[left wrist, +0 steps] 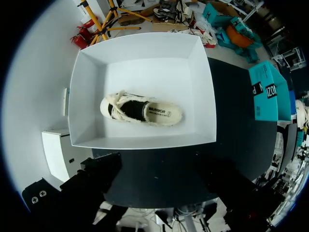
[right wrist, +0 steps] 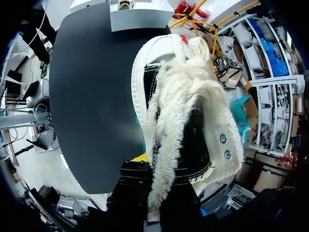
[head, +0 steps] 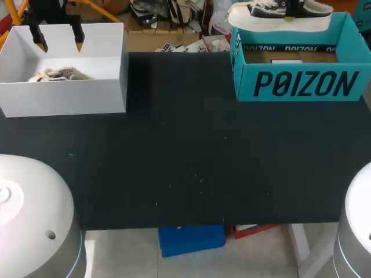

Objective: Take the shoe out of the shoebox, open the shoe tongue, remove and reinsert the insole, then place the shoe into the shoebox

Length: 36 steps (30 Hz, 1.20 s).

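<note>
The shoe (head: pixel 278 16) is clamped by the right end effector (right wrist: pixel 154 162) above the teal box (head: pixel 301 84).
The left end effector (head: pixel 59 41) is spread wide over the white box (head: pixel 64 95).

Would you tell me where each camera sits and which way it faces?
Head view: above and behind, looking down on the black table; both arm bases and left gripper show.
Left wrist view: over the white box, facing down at the boxed shoe; its dark gripper body shows.
Right wrist view: along the right gripper, filled by the held shoe.
Head and left wrist share the white box and teal shoebox.
</note>
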Available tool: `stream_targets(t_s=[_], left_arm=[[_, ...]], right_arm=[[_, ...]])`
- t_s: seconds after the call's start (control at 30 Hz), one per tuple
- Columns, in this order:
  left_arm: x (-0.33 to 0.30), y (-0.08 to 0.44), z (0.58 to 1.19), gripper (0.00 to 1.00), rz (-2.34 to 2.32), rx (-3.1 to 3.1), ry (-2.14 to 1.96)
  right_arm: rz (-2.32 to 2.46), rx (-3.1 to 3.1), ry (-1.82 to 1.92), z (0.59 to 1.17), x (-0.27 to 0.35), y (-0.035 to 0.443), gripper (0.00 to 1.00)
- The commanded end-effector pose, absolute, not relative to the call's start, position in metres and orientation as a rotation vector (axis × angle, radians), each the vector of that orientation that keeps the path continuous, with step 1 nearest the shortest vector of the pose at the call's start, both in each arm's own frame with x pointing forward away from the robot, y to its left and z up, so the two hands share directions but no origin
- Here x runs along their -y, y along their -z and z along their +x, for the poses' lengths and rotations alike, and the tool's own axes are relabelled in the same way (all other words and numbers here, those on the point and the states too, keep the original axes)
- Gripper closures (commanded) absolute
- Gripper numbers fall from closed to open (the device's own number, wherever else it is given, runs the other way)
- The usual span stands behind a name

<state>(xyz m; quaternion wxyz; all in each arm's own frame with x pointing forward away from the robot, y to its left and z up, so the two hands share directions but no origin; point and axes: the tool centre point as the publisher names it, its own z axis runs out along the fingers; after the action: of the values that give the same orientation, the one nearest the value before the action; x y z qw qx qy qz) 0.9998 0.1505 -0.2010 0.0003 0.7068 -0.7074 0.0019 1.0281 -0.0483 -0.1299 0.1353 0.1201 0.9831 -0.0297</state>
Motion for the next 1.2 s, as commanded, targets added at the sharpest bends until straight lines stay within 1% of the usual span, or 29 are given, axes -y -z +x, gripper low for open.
stream_targets(t_s=[0.03, 0.23, 0.6, 1.03, 1.2], left_arm=[[-0.15, 0.2, 1.0, 0.0, 2.22, 2.221, -0.003], [-0.15, 0.2, 1.0, 0.0, 2.22, 2.221, -0.003], [-0.15, 0.2, 1.0, 0.0, 2.22, 2.221, -0.003], [-0.15, 0.2, 1.0, 0.0, 2.22, 2.221, -0.003], [-0.15, 0.2, 1.0, 0.0, 2.22, 2.221, -0.003]], right_arm=[[0.331, -2.615, 0.155, 0.959, 0.005, 0.09, 1.0], [0.298, -2.612, 0.168, 0.926, -0.042, 0.107, 1.0], [0.22, -2.698, 0.082, 0.884, -0.102, 0.172, 1.0], [0.044, -2.799, 0.089, 0.86, -0.119, 0.278, 1.0], [-0.004, -2.83, 0.064, 0.859, -0.124, 0.311, 1.0]])
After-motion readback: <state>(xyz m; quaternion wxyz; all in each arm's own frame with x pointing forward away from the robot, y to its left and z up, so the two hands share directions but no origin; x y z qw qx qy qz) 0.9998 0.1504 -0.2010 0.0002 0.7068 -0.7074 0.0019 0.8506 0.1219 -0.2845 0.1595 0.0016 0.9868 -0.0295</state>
